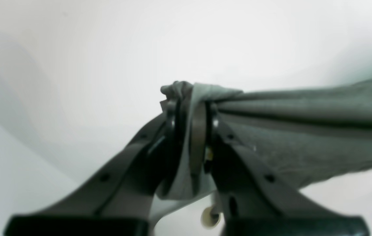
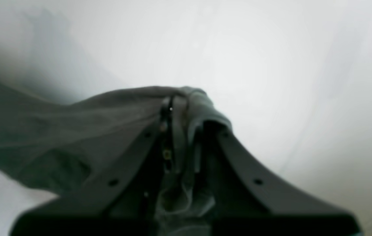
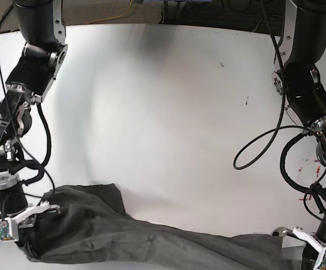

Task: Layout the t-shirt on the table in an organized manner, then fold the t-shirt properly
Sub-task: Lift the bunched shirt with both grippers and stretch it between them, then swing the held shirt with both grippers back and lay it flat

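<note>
The dark grey t-shirt [image 3: 152, 242] hangs stretched in a long wrinkled band high above the white table [image 3: 168, 112], between my two arms. In the left wrist view my left gripper [image 1: 192, 106] is shut on a bunched edge of the t-shirt [image 1: 304, 131], which trails off to the right. My right gripper [image 2: 184, 109] is likewise shut on a fold of the t-shirt [image 2: 41, 131], with the cloth running off to the left. In the base view the right gripper [image 3: 32, 239] is at the bottom left and the left gripper [image 3: 300, 247] at the bottom right, high over the table.
A black cable loop [image 3: 264, 146] hangs from the arm on the base view's right, over the table. Red tape marks [image 3: 312, 160] and a round grommet [image 3: 275, 230] are near that arm. A few dark specks [image 3: 246, 101] dot the tabletop. Cables lie beyond the far edge.
</note>
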Robot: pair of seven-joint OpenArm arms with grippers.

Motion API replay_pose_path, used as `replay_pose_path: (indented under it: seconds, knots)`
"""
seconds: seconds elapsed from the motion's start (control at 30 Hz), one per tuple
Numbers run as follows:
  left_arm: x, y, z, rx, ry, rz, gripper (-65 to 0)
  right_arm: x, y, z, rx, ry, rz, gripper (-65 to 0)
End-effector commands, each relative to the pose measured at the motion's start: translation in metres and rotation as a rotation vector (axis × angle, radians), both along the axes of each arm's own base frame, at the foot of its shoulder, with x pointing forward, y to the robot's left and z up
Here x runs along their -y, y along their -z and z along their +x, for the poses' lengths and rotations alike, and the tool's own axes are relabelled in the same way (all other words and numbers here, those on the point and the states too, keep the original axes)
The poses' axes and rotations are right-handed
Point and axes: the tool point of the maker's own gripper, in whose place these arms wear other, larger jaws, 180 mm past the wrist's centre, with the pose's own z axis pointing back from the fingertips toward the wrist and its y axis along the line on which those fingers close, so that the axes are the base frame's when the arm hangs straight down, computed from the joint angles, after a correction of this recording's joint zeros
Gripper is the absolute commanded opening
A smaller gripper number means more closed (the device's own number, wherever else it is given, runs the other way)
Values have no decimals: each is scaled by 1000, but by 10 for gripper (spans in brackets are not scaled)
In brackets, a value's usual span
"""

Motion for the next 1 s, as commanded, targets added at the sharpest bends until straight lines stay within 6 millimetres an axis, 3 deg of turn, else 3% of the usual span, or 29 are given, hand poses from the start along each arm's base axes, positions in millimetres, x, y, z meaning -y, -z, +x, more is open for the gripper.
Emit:
replay_pose_path:
  seconds: [0.0, 0.2, 0.5, 0.67, 0.77, 0.97]
  knots:
    - [0, -14, -14, 54, -11, 19, -624, -9, -16, -17, 63, -14, -33, -650]
    - [8, 4, -33, 37, -19, 61, -624, -19, 11, -40, 12, -25, -66, -650]
    - [16, 33, -55, 0, -16, 97, -624, 14, 53, -62, -85, 57, -42, -650]
    - [16, 71, -60, -89, -14, 99, -624, 35, 77, -78, -145, 106, -17, -650]
    - [4, 96, -68, -148, -42, 87, -624, 46, 104, -97, -216, 118, 28, -650]
    - [-9, 145, -85, -270, -70, 77, -624, 46, 156, -132, -364, 97, 98, -650]
